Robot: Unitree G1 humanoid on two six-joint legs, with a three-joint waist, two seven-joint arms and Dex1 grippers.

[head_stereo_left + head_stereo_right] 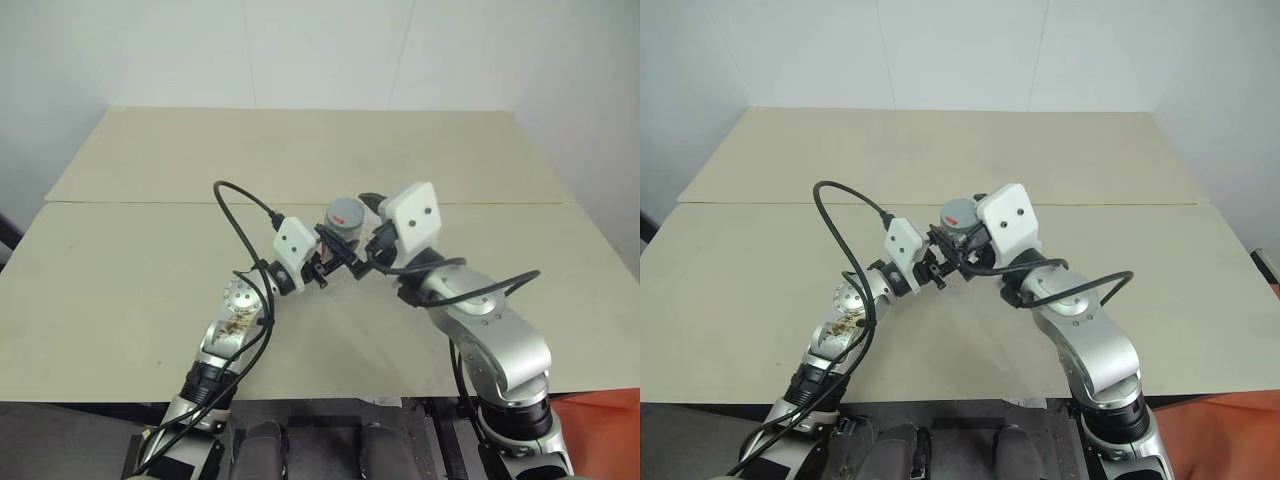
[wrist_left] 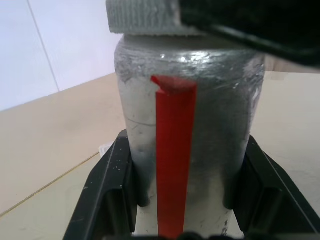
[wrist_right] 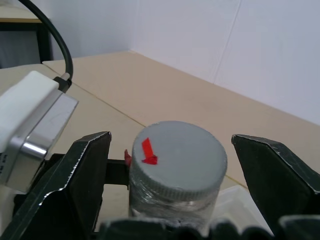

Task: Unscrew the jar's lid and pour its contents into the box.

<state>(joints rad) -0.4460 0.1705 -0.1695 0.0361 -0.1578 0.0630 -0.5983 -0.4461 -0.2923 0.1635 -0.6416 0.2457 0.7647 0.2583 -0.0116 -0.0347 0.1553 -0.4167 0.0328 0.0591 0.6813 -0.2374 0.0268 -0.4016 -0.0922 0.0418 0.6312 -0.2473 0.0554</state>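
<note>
1. Jar (image 1: 343, 232) held upright above the middle of the desk (image 1: 120, 290), near neither edge; grey lid (image 3: 176, 156) is on, a red arrow mark on its top.
2. Left gripper (image 2: 187, 192) is clamped on the jar's lower body, one black finger on each side. A red strip runs down the wall facing its wrist camera.
3. Right gripper (image 3: 175, 185) stands wide apart around the lid, one finger on each side with clear gaps; it touches nothing yet.
4. Handling, judged: small and light, stiff-walled. The wall looks smooth and film-wrapped, so it may turn in the left grip when the lid is twisted. The lid's ribbed rim is the sensible place for the right gripper to take hold, square across its width, above the shoulder of the jar.
5. Risk, judged: an off-centre pinch could tilt the jar in the left gripper or skid off the rim.
6. Contents: cannot be made out; the wall reads cloudy and grey from the left wrist view.
7. Box (image 3: 240, 202): a pale clear plastic edge shows just beyond and below the jar in the right wrist view. Whether anything lies in it cannot be told.
8. Stage, judged: lid not yet unscrewed; pouring not begun.
</note>
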